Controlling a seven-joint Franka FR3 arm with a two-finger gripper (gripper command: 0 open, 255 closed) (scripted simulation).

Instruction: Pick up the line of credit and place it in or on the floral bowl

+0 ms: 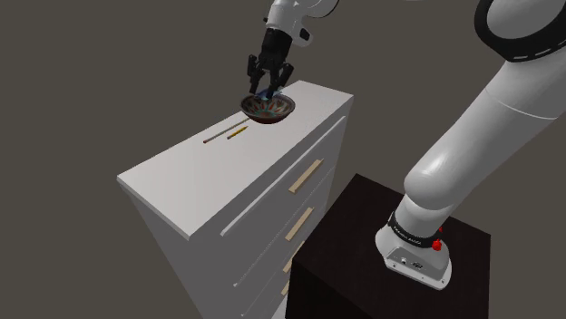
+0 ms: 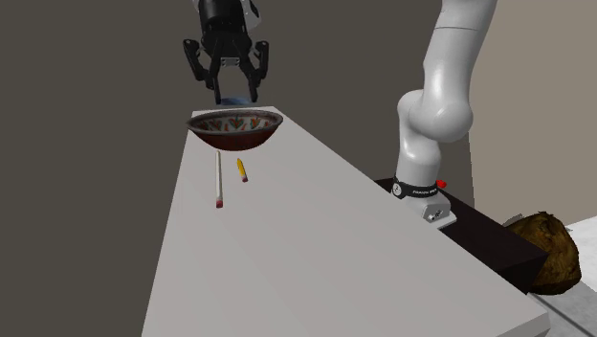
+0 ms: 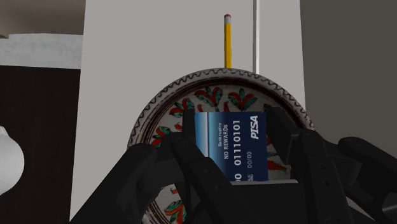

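Dresser top (image 1: 195,177); one thin white stick (image 1: 216,139) and one yellow pencil (image 1: 238,132), both lying at 8 o'clock of the one patterned bowl (image 1: 270,110) in the shoulder view, apart from it; gripper (image 1: 266,90) at the bowl's 12 o'clock, jaws clenched on the one blue card (image 3: 230,145); card held roughly flat over the bowl's hollow, likely so that letting go drops it inside.

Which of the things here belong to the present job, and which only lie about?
Belong to the job: blue card, clasped in the gripper; floral bowl below it.
Only lying about: yellow pencil; thin white stick; both lie on the white dresser.
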